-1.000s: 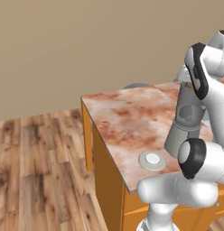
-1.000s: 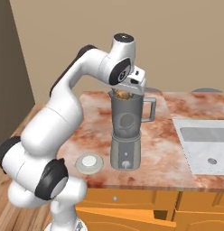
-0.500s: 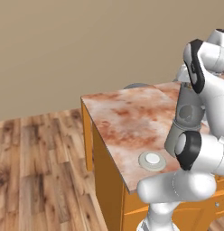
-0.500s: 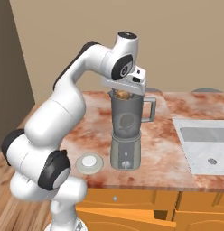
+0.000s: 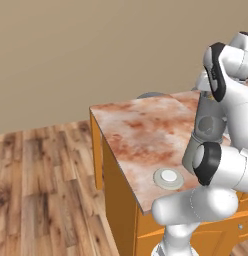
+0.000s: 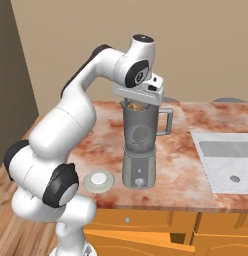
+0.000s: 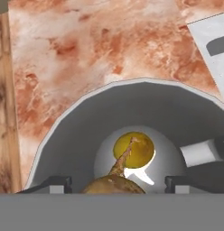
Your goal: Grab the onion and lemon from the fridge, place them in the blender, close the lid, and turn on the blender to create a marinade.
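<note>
Since a second ago the arm's elbow has swung while the gripper [image 7: 117,185] stays over the blender [image 6: 139,145], fingers spread either side of the onion [image 7: 113,184], lemon [image 7: 134,150] lying on the jar's floor.

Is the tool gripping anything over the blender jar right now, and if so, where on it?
Cannot be told. In the hand view the onion sits between the tool fingertips over the blender, above the lemon, but contact isn't visible.
</note>
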You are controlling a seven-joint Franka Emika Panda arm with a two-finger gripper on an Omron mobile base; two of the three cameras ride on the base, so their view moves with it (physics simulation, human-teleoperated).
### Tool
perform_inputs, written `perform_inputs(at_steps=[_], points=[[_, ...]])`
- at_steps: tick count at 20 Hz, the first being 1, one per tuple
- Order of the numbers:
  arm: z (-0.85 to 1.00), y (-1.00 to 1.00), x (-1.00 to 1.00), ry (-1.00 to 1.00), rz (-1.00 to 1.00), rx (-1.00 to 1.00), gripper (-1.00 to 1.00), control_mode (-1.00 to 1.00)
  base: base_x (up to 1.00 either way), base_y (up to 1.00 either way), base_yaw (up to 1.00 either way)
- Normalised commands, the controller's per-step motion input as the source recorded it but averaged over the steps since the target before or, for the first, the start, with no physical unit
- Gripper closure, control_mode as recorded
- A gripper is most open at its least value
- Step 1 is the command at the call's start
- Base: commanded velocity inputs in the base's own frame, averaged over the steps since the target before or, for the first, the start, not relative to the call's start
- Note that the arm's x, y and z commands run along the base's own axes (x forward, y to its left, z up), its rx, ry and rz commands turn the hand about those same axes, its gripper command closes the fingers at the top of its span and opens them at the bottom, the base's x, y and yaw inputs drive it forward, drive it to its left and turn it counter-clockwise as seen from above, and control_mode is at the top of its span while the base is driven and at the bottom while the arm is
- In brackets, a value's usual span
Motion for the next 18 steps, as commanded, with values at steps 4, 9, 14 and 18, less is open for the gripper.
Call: perform_inputs(at_steps=[4,9,14,18], points=[[0.0,0.0,0.0,-0.01,0.0,0.0,-1.0,-1.0,0.0,0.0,0.0],[0.23,0.0,-0.09,-0.1,-0.02,0.0,-1.0,-1.0,0.0,0.0,0.0],[0.65,0.15,-0.39,-0.21,-0.03,-0.04,-1.0,-1.0,0.0,0.0,0.0],[0.34,0.24,-0.44,-0.16,-0.02,-0.04,-1.0,-1.0,0.0,0.0,0.0]])
